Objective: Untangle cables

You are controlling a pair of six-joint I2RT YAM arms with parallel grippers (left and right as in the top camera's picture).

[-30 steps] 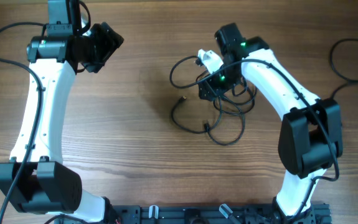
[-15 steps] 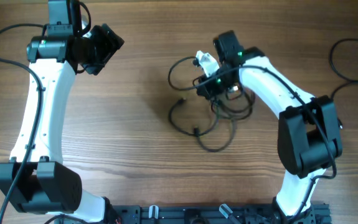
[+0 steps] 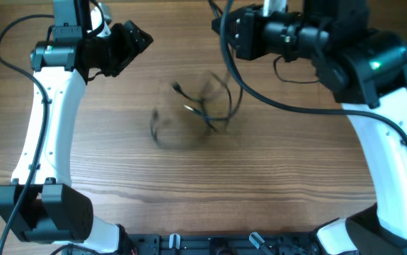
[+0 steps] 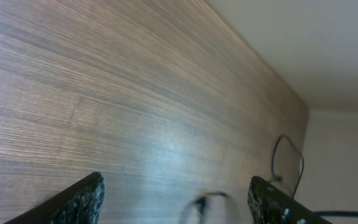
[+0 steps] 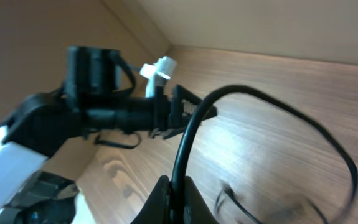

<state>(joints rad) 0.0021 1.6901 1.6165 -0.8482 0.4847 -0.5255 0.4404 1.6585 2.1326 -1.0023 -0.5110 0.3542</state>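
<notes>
- R gripper (image 3: pixel 223 32) is hanging high over the table's (image 3: pixel 118 177) far edge. Its jaws are pressed together on one black cord of the cables (image 3: pixel 199 113).
- The rest of the cables are lying or hanging around table centre. They are smeared by blur w/ a faint shadow alongside, so can't tell if they're touching the wood.
- L gripper (image 3: pixel 136 39) is hovering twd the far-left corner, well apart from the cables. Its jaws are spread and holding nothing.
- R arm (image 3: pixel 387 142) is blocking most of the far-right corner in the overhead view.
- Only the R wrist view is showing the pinch. The cord (image 5: pixel 191 130) is rising from betw. the fingertips and arcing over to the right, w/ the L arm (image 5: pixel 104 112) beyond it.
- Only the L wrist view is showing the gap betw. the L fingertips, which is bare wood. A blurred bit of cable (image 4: pixel 207 202) is at the bottom, and a thin black loop (image 4: pixel 287 155) is lying near the table edge.
</notes>
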